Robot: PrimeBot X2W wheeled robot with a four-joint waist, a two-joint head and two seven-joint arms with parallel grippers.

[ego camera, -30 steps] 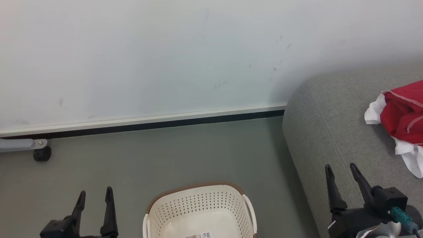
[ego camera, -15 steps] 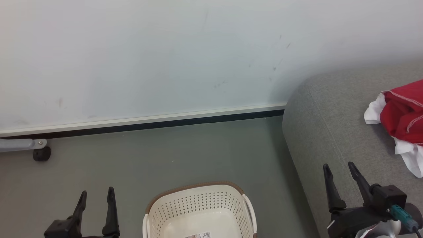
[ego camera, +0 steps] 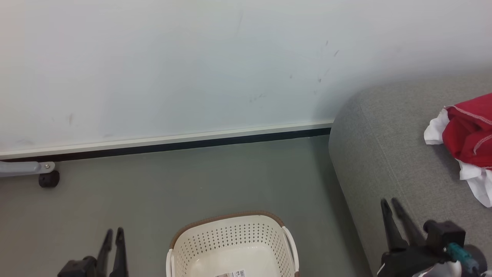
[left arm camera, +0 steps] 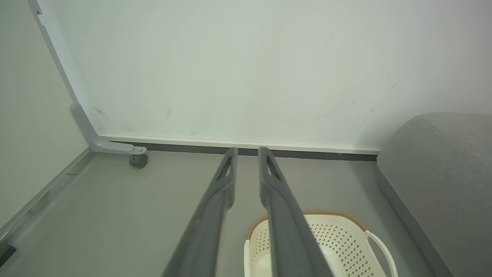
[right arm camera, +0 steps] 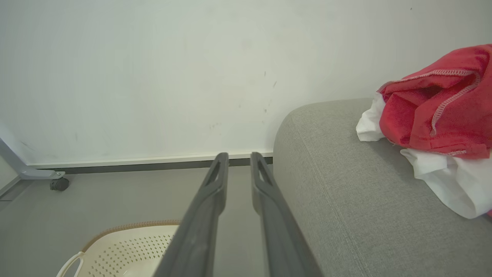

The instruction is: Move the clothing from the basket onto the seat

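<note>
Red fabric clothing with white panels and white stitching (ego camera: 471, 134) already lies on the grey woven sofa seat (ego camera: 384, 154); the visible part of the cream perforated plastic basket (ego camera: 230, 238) looks empty, so just park both arms clear. Versus a second ago, left end effector (ego camera: 114, 232) and right end effector (ego camera: 389, 203) have narrowed from spread to nearly together, gripping nothing, and sit lower in the head view.

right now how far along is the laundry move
Looks essentially done: the clothing lies on the seat, and the part of the basket in view holds nothing. Left gripper and right gripper hold nothing, fingers nearly together. Nothing visible remains to move.
</note>
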